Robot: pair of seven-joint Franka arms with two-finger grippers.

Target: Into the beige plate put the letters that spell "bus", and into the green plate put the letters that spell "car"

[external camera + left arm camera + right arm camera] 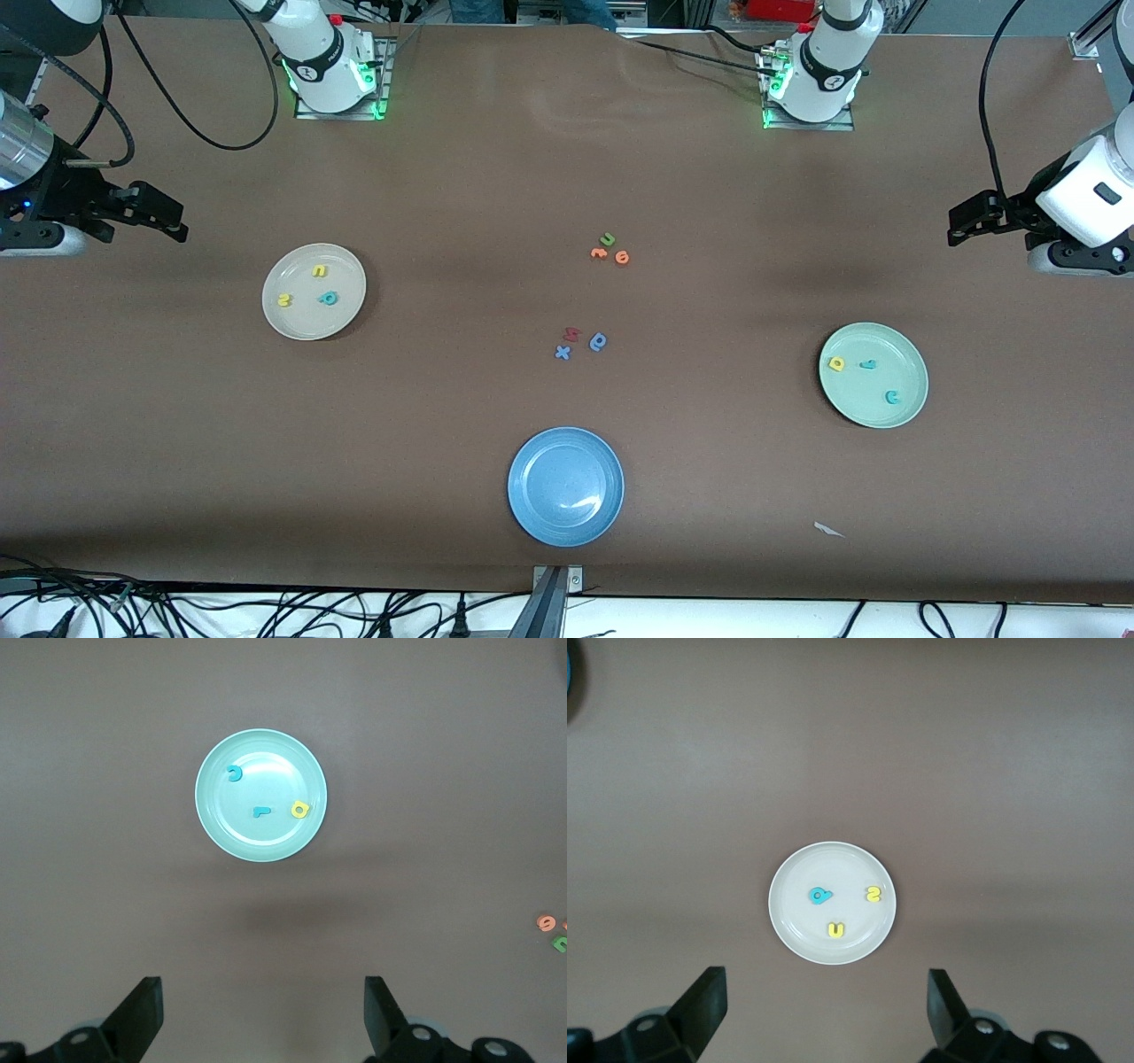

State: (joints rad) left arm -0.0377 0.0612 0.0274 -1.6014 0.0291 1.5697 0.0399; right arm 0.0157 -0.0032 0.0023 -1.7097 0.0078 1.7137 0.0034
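On the beige plate (306, 326) lie the teal b (329, 298), yellow u (319, 271) and yellow s (284, 300); the green plate (886, 413) holds the teal c (893, 397), yellow a (836, 363) and teal r (868, 364). These look feather-light, soft foam, best pinched across the edges. Left gripper (967, 223) and right gripper (159, 218) wait at the table's ends, wide open, empty.
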